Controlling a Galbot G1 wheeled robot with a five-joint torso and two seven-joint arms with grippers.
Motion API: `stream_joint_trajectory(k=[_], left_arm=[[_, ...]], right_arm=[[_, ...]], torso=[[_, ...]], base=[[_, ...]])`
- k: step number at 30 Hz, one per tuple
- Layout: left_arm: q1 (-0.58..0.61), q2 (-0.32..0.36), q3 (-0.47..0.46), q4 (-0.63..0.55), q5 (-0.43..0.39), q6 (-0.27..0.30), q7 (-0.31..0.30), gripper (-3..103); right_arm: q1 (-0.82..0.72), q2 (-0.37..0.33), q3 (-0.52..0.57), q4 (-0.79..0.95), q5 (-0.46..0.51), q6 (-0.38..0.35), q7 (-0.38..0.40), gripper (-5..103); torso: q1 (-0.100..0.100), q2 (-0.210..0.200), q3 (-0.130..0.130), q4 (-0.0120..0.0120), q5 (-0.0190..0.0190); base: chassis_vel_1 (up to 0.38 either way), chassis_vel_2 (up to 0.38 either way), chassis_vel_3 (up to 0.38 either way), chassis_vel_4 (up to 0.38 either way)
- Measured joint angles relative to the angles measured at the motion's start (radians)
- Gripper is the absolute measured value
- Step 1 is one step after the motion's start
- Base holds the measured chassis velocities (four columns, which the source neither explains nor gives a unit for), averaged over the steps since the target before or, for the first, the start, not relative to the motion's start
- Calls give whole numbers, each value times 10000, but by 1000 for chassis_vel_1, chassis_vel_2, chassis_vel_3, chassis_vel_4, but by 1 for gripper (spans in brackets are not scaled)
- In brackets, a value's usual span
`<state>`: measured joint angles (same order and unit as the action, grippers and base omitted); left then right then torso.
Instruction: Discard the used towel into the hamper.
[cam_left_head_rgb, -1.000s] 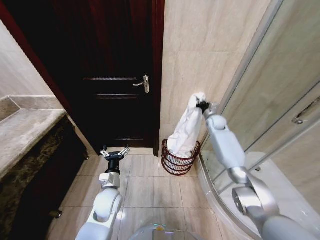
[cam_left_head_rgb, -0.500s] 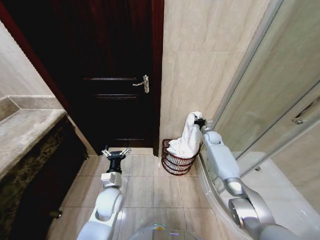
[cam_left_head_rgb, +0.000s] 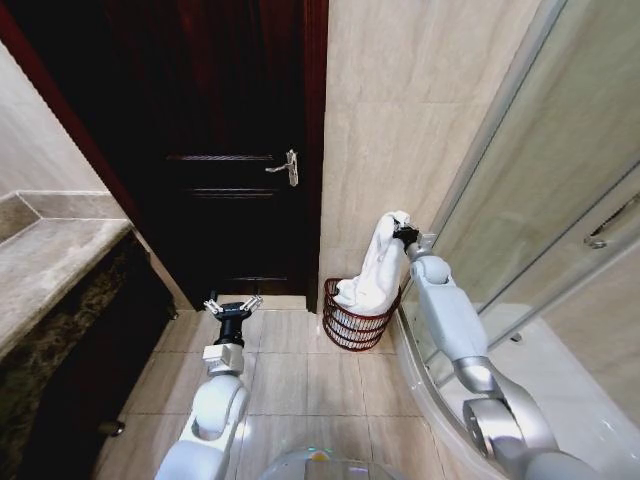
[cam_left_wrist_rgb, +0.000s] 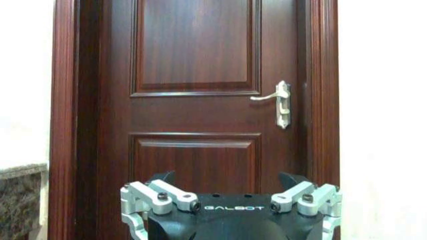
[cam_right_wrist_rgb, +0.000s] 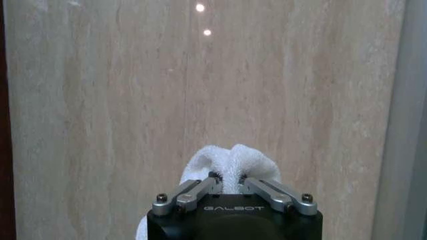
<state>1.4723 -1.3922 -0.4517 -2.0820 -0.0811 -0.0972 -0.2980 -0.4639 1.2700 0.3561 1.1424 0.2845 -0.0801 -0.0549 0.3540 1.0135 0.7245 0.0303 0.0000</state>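
Here, white rumpled towel (cam_left_head_rgb: 376, 268), draped into reddish wire hamper (cam_left_head_rgb: 352, 325)

Pretty standard bathroom: dark wood door (cam_left_head_rgb: 235, 180) with a silver handle (cam_left_head_rgb: 288, 168), beige tiled walls (cam_left_head_rgb: 400, 110) and floor (cam_left_head_rgb: 290, 385). Stone counter (cam_left_head_rgb: 50, 270) on the left, glass shower enclosure (cam_left_head_rgb: 560, 230) on the right.

The right arm reaches forward and upward from the lower right, its forearm angled toward the wall, and the right gripper (cam_left_head_rgb: 404, 236) is raised at its end. Its fingers (cam_right_wrist_rgb: 197, 190) are drawn in close, pinching a bunched white towel (cam_right_wrist_rgb: 230, 161). The left arm is extended low and forward, its left gripper (cam_left_head_rgb: 231, 304) hanging idle with its fingers (cam_left_wrist_rgb: 160, 194) spread wide apart.
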Motion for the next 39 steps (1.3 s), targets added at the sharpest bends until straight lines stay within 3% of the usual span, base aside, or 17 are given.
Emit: stream_joint_trajectory(k=[15,39], left_arm=[[-310,52,281,343,17,52,44,100],[-367,34,398,527,121,34,303,100]], right_arm=[[-59,-113,303,-55,-43,69,7,5],[-343,-103,500,407,-7,172,29,5]], torso=[[-36,-72,-36,0,0],[-570,-1298,-725,0,0]], base=[[0,0,0,0],[0,0,0,0]])
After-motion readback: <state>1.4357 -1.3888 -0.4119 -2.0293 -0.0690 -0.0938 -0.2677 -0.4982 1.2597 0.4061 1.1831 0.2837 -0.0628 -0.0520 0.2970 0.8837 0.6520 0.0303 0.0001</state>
